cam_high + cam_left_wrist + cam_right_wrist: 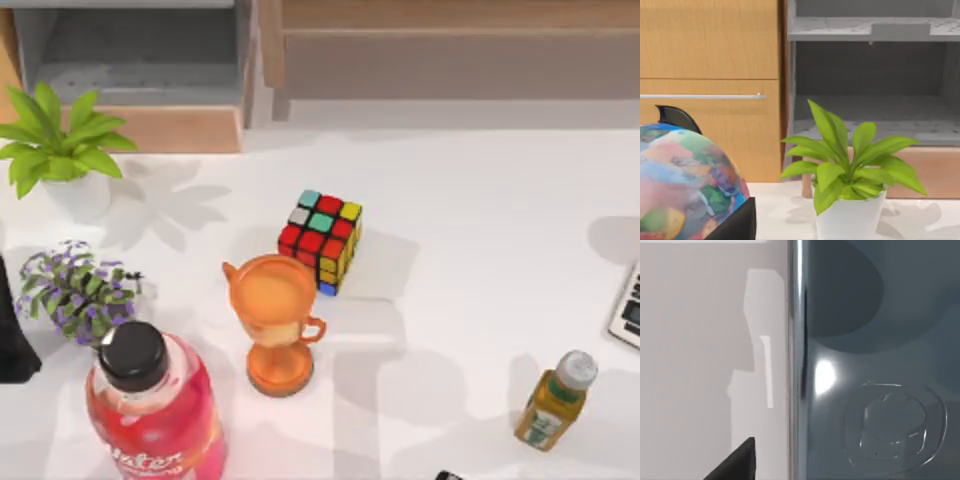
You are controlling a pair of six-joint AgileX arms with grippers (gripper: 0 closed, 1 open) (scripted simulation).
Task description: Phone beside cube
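Note:
The cube [320,238], black-framed with red, teal, yellow and grey stickers, sits on the white table a little left of centre. The phone [875,365] lies very close under the right wrist camera, a glossy dark grey-teal face with a thin bright rim [796,340] against the white table. A black part of my right gripper [735,462] shows beside that rim. A small dark shape [450,476] pokes in at the top view's bottom edge; I cannot tell what it is. My left arm [12,335] is parked at the table's left edge.
An orange trophy cup [275,320] stands just in front of the cube. A red bottle [150,410], a purple plant [80,290] and a green potted plant [60,150] crowd the left. A small yellow bottle [555,400] and a grey keyed device [628,305] are at the right. A colourful globe [685,185] is beside the left wrist.

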